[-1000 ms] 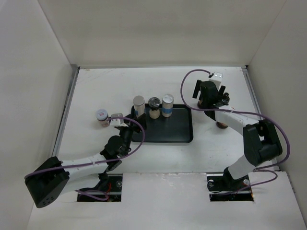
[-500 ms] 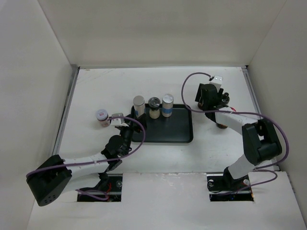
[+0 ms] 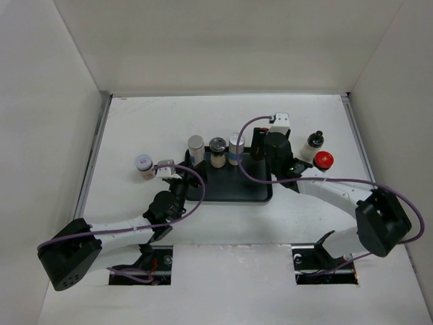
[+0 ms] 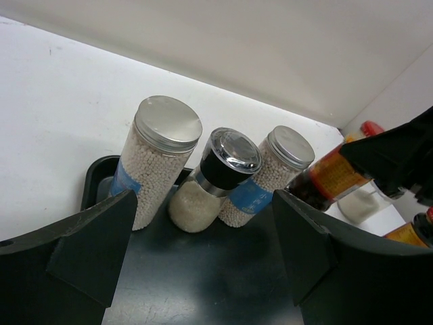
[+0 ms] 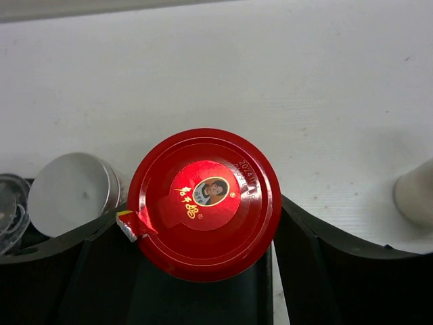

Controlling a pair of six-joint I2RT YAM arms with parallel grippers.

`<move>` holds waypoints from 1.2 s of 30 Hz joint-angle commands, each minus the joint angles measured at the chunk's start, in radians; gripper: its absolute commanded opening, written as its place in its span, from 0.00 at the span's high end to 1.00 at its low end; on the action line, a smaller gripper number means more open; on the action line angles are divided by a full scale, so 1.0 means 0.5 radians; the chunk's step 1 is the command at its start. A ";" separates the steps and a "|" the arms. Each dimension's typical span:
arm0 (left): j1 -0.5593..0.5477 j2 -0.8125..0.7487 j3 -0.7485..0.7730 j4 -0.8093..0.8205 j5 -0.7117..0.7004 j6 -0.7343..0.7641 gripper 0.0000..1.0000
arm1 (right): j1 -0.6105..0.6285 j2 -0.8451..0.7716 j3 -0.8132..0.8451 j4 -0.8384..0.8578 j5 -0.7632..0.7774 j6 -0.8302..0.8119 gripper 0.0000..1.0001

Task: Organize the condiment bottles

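Note:
Three jars, the outer two with silver caps, all filled with pale grains, stand in a row at the back of the black tray [image 3: 230, 184]: left [image 3: 195, 146], middle [image 3: 218, 149], right [image 3: 236, 147]. My right gripper [image 3: 260, 152] is shut on a dark-filled jar with a red cap [image 5: 204, 203], held over the tray's back right corner beside the right silver jar [image 5: 71, 193]. My left gripper [image 3: 177, 180] is open and empty at the tray's left edge, facing the row [image 4: 216, 177]. A red-capped jar [image 3: 323, 160], a black-capped bottle [image 3: 313, 142] and a small jar [image 3: 143, 164] stand off the tray.
White walls close in the table on the left, back and right. The tray's front half [image 4: 203, 284] holds nothing. The right arm's purple cable [image 3: 247, 128] loops above the tray's back right corner.
My right gripper has swung left from the back right of the table to the tray's right corner with the red-capped jar, uncovering two bottles on the right. The left arm has barely moved.

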 commanded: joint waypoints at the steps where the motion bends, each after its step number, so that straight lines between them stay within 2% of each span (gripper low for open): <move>1: 0.007 -0.035 0.024 0.116 -0.002 -0.021 0.19 | 0.029 0.088 0.095 0.262 0.031 0.045 0.39; 6: 0.004 -0.044 0.015 0.116 -0.002 -0.021 0.19 | 0.039 0.204 0.086 0.314 0.025 0.095 0.38; 9: 0.007 -0.054 0.012 0.116 -0.002 -0.021 0.19 | 0.048 0.232 0.062 0.317 0.037 0.116 0.32; 15: 0.000 -0.051 0.015 0.116 -0.002 -0.024 0.19 | 0.051 0.137 0.028 0.256 0.056 0.144 0.05; 17: 0.010 -0.038 0.018 0.116 -0.008 -0.024 0.19 | 0.051 0.046 0.025 0.195 0.065 0.150 0.00; 22: -0.003 -0.075 0.012 0.107 -0.005 -0.024 0.19 | -0.004 -0.307 -0.107 0.038 0.147 0.156 0.00; 27: -0.015 -0.072 0.009 0.113 -0.005 -0.024 0.19 | -0.209 -0.755 -0.395 -0.277 0.592 0.236 0.00; 29: -0.030 -0.087 0.012 0.104 -0.002 -0.027 0.19 | -0.314 -0.863 -0.475 -0.391 0.657 0.263 0.00; 33: -0.027 -0.057 0.015 0.116 -0.008 -0.030 0.19 | -0.535 -0.851 -0.488 -0.747 0.767 0.422 0.00; 36: -0.036 -0.090 0.009 0.104 -0.002 -0.036 0.19 | -0.590 -0.799 -0.512 -0.824 0.755 0.499 0.00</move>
